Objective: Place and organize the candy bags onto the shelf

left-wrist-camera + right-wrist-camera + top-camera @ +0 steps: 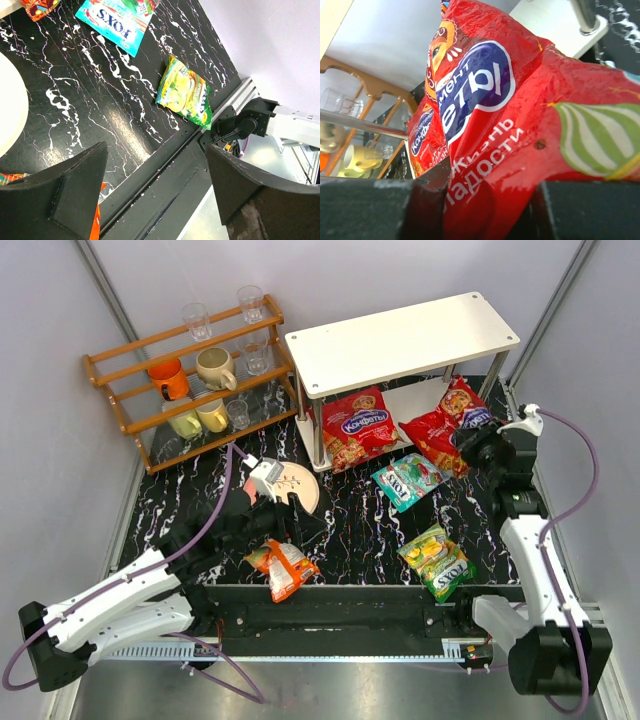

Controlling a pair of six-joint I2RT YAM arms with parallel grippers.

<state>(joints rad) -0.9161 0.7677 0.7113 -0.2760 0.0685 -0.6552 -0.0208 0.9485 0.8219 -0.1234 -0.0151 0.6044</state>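
Right wrist view: near red bag [530, 140] overruns the right and bottom edges and screens most of the second red bag [422, 140]. Cups [355, 157] on the wooden rack [375, 90] are blurred.

Left wrist view: teal bag [117, 22] cropped by the top edge. Orange bag [98, 210] reduced to slivers behind a finger [55, 200] of the left end effector [157, 157].

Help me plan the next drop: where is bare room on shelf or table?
The white two-tier shelf's top board is bare. On the black marbled table, a free patch lies between the teal packet, the orange packet and the yellow-green packet. Crowded: the lower tier's front, where the left red glossy bag stands and the right gripper clamps the right red glossy bag.
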